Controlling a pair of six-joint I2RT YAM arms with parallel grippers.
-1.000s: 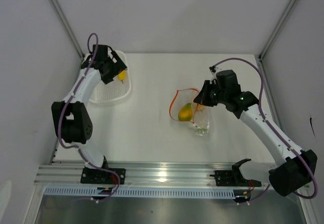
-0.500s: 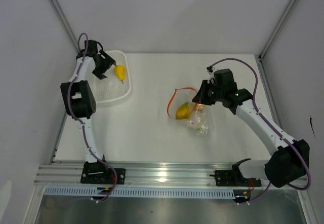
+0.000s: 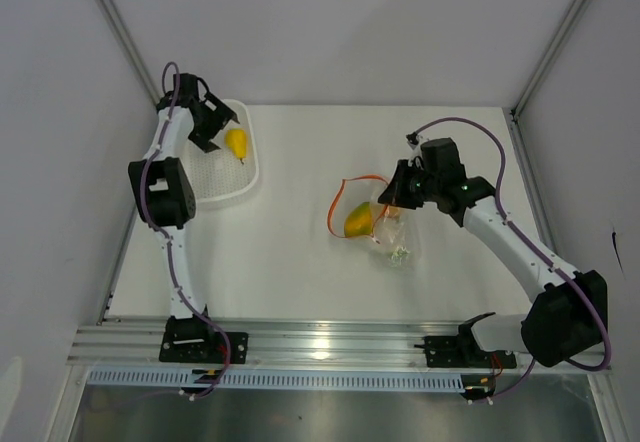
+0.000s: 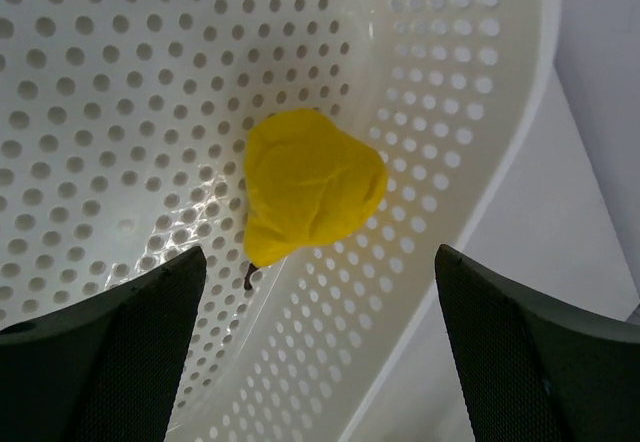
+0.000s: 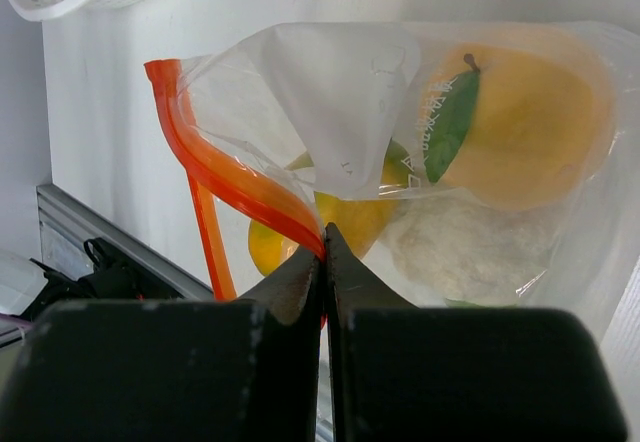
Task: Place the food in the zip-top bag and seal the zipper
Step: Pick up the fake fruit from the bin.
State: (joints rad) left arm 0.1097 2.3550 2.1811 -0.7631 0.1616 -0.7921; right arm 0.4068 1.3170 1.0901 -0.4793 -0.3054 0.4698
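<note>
White table (image 3: 300, 152) carries everything; both arms are bolted at its near edge.
Left arm (image 3: 160, 187) reaches to the far-left corner; right arm (image 3: 510, 237) reaches in from the right towards the table's middle.
Perforated white basket (image 3: 215, 177) sits at the far left; the left wrist view looks straight down into it (image 4: 120, 82).
Zip-top bag (image 3: 392, 237) lies right of centre, well apart from the basket, with its mouth to the left and its clear plastic (image 5: 340, 82) crinkled.
Left gripper (image 3: 215, 127) hovers over the basket's far end; its jaws are spread wide (image 4: 315, 262) with nothing between them, and both fingers are clear of the fruit.
Right gripper (image 3: 392, 200) is at the bag's far edge; its jaws are pressed together (image 5: 325, 237) and pinch the zipper.
Inside the bag: orange fruit (image 5: 530, 132) with a green leaf; yellow-green fruit (image 3: 360, 222) close to the mouth; white cauliflower piece (image 5: 460, 252) next to them.
Yellow pear-shaped fruit (image 3: 237, 142) lies on the basket floor near its right wall (image 4: 310, 187), outside the bag.
Zipper (image 3: 338, 207) bows out in an orange-red loop to the left (image 5: 215, 167); the mouth looks unsealed, though the strips at the pinched spot are hidden by the fingers.
</note>
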